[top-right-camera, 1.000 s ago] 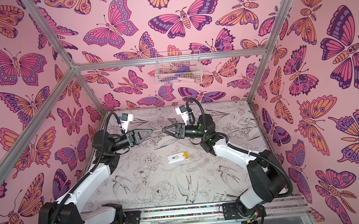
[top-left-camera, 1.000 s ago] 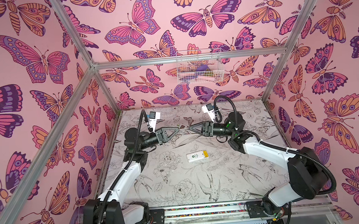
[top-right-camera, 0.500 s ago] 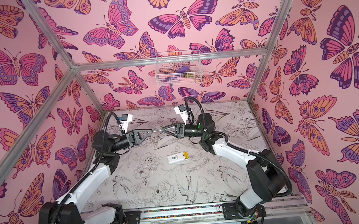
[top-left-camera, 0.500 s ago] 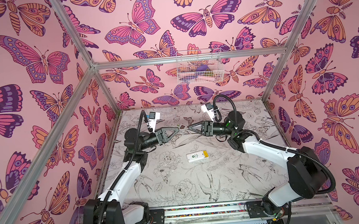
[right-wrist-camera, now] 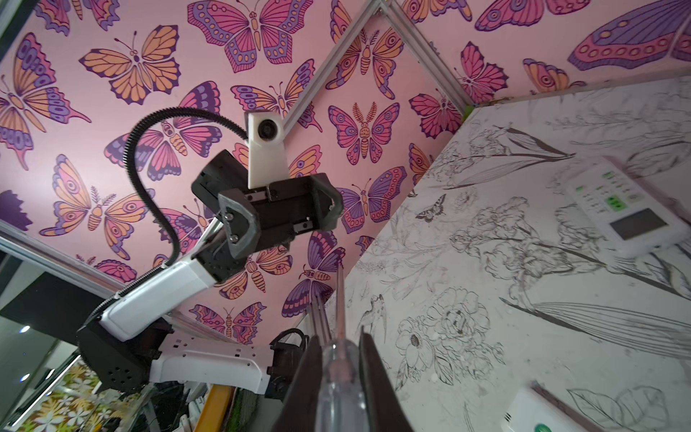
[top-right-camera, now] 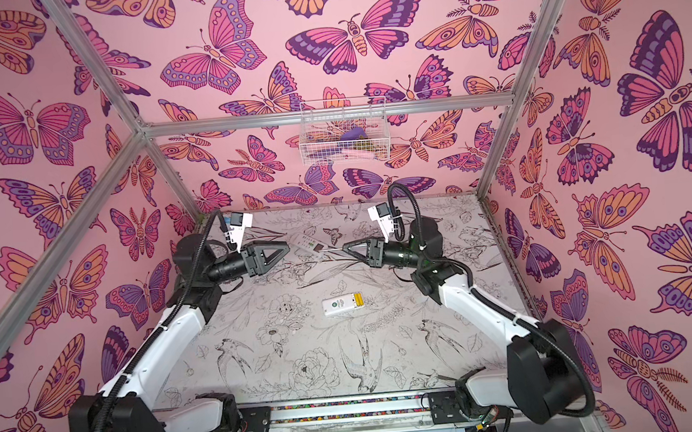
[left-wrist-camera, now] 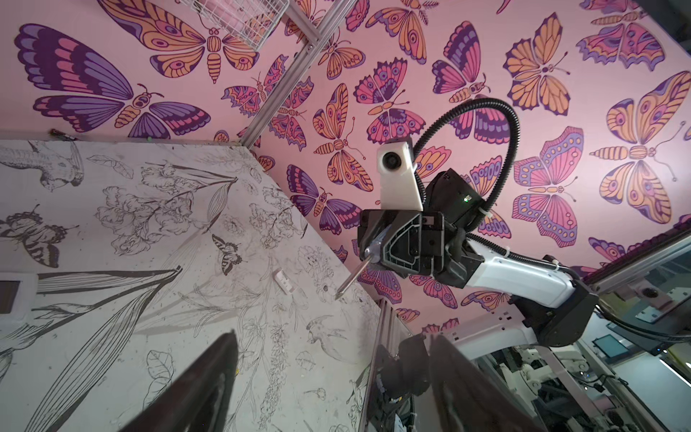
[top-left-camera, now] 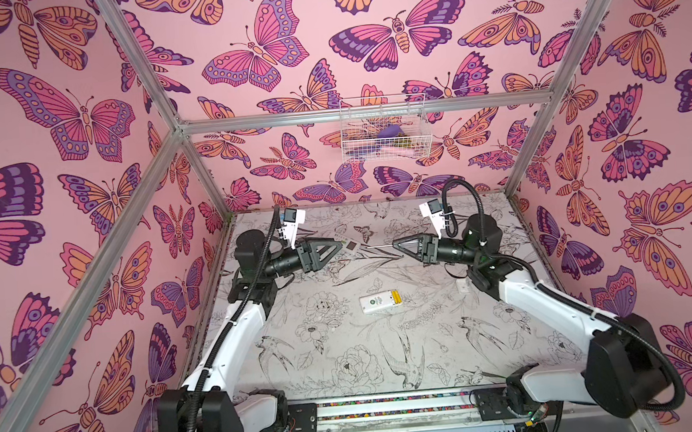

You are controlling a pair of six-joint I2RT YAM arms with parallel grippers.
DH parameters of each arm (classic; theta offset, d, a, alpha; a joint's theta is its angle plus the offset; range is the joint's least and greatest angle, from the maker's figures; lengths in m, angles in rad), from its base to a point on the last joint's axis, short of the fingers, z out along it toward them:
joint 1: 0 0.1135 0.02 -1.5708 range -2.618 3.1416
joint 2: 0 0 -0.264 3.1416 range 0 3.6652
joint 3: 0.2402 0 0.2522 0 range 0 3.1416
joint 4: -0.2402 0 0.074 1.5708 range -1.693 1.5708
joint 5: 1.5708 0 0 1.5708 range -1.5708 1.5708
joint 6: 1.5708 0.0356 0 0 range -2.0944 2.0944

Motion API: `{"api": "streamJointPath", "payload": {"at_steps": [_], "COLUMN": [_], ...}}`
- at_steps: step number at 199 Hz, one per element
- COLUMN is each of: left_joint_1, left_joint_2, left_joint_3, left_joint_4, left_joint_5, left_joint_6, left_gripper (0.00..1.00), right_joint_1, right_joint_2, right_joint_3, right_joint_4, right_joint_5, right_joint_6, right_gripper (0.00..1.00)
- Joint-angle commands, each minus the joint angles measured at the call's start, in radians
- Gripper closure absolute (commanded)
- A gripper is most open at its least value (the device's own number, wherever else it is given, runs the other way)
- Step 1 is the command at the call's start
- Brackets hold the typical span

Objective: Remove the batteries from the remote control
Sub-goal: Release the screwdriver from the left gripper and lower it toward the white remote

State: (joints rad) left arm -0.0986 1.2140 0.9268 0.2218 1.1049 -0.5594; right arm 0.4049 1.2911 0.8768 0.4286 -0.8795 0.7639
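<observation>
1. Top views, both: two bright yellow cylindrical batteries (top-left-camera: 395, 297) lie side by side in the open end of the white plastic remote control (top-left-camera: 373, 303), at the middle of the flower-printed table (top-left-camera: 345, 350); I see no black cells
2. Handling, my judgement: light, rigid, smooth, apt to roll; seated snugly, so I would pry at an exposed end, then pinch across the middle
3. Left gripper (top-left-camera: 338, 246): jaws wide, empty
4. Right gripper (top-left-camera: 396, 244): closed on the clear-handled thin screwdriver (right-wrist-camera: 338, 374), tip forward
5. Second white remote with grey screen (top-left-camera: 350, 244): on the rear of the table, near the left gripper
</observation>
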Motion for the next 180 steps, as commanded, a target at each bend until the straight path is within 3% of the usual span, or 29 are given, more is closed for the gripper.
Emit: {"api": "streamJointPath", "payload": {"at_steps": [1, 52, 85, 107, 180], "left_joint_1": [-0.011, -0.111, -0.205, -0.281, -0.42], "left_joint_2": [0.035, 0.156, 0.229, 0.274, 0.418], "left_joint_3": [0.08, 0.228, 0.259, 0.237, 0.209], "left_joint_4": [-0.332, -0.654, -0.756, -0.757, -0.708], "left_joint_5": [-0.031, -0.199, -0.318, -0.412, -0.545], "left_joint_6": [0.294, 0.736, 0.983, 1.036, 1.145], "left_gripper": [0.12, 0.0, 0.01, 0.01, 0.01], "right_joint_1": [-0.022, -0.06, -0.063, -0.066, -0.066], "right_joint_2": [-0.072, -0.21, -0.292, -0.338, -0.391], "right_joint_3": [-0.021, -0.065, -0.106, -0.137, -0.216], "right_joint_4": [-0.177, -0.404, -0.503, -0.537, -0.553], "right_joint_5": [0.051, 0.166, 0.28, 0.329, 0.401], "right_joint_6": [-0.157, -0.321, -0.394, -0.418, -0.425], "right_gripper": [0.92, 0.95, 0.96, 0.97, 0.98]}}
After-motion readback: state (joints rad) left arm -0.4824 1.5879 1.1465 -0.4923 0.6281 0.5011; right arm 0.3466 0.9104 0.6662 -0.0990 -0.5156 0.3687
